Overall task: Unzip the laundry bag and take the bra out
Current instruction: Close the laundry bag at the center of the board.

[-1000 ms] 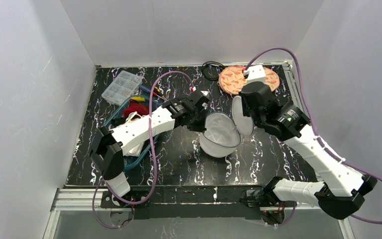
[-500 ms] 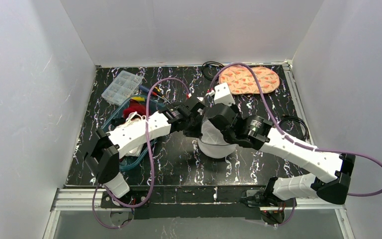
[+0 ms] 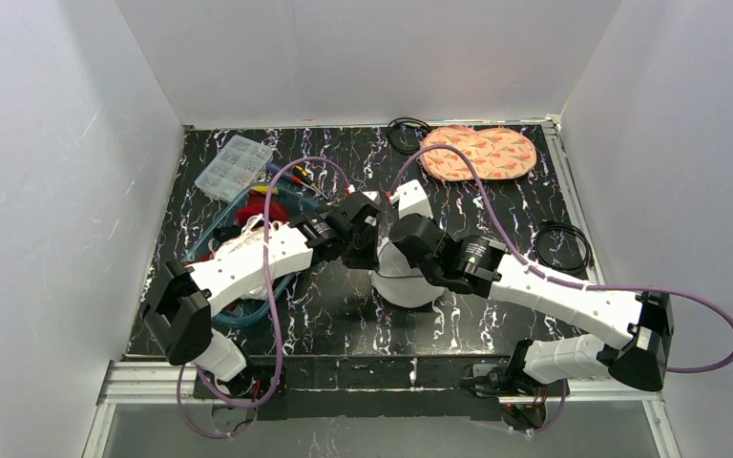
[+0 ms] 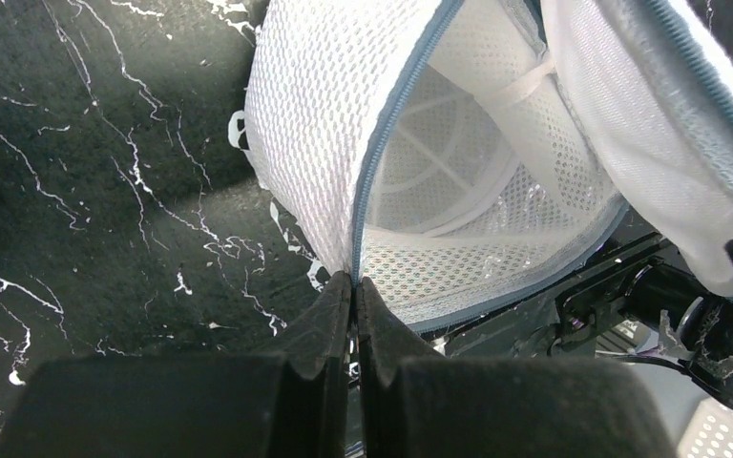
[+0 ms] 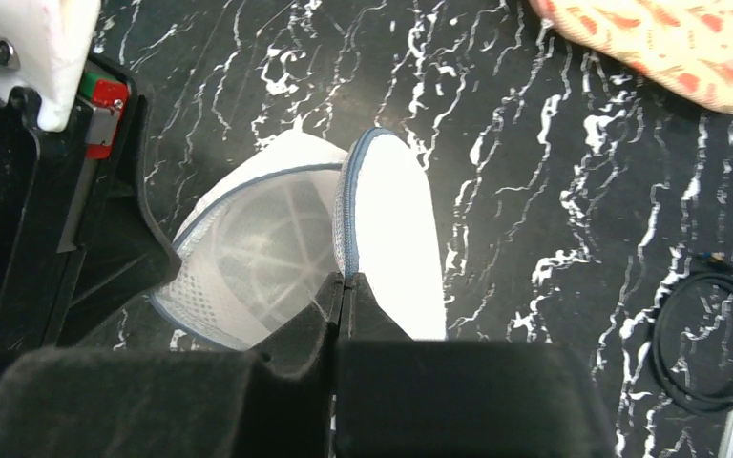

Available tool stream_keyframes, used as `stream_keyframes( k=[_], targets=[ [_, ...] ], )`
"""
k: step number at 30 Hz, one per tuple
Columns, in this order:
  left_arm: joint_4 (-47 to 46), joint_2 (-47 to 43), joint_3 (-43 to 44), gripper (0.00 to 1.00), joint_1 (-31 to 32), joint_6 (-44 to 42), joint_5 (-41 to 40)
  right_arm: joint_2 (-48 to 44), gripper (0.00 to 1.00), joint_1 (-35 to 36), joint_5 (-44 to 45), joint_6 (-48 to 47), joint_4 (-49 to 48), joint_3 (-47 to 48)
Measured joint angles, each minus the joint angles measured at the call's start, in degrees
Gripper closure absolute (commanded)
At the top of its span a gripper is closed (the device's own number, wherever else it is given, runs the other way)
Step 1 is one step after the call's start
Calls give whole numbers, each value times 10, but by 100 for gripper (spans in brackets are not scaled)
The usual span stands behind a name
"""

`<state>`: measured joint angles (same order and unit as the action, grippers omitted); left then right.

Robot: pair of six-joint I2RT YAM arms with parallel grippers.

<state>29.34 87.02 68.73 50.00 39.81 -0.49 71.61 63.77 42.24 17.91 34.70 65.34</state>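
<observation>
The laundry bag [image 3: 403,284] is a white mesh drum at the table's middle, unzipped, its mouth gaping. In the left wrist view my left gripper [image 4: 354,279] is shut on the blue-grey trim of the bag's wall [image 4: 315,124]. White inner straps show inside the bag. My right gripper [image 5: 345,279] is shut on the trimmed edge of the round lid flap [image 5: 393,239], which stands up beside the mouth. The bra [image 3: 478,153], peach fabric with a red print, lies flat at the back right, apart from both grippers; its edge [image 5: 668,38] shows in the right wrist view.
A clear compartment box [image 3: 233,166] sits at the back left. A blue-rimmed tub with red cloth [image 3: 253,212] lies under the left arm. One black cable coil [image 3: 563,246] lies at the right edge, and another coil [image 3: 407,134] at the back.
My right arm swung down and to the left and still grips the bag's lid flap. The left arm and the bag shifted a little left and nearer.
</observation>
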Motion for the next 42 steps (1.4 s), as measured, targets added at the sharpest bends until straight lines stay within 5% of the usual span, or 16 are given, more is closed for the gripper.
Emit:
stream_keyframes(
  k=[37,42],
  targets=[
    [-40,-61,-119,96,-1,29,-2,29,99,0,-283,94,-267,-164],
    [-40,-62,-123,94,-1,29,-4,46,76,0,-301,104,-289,-184]
  ],
)
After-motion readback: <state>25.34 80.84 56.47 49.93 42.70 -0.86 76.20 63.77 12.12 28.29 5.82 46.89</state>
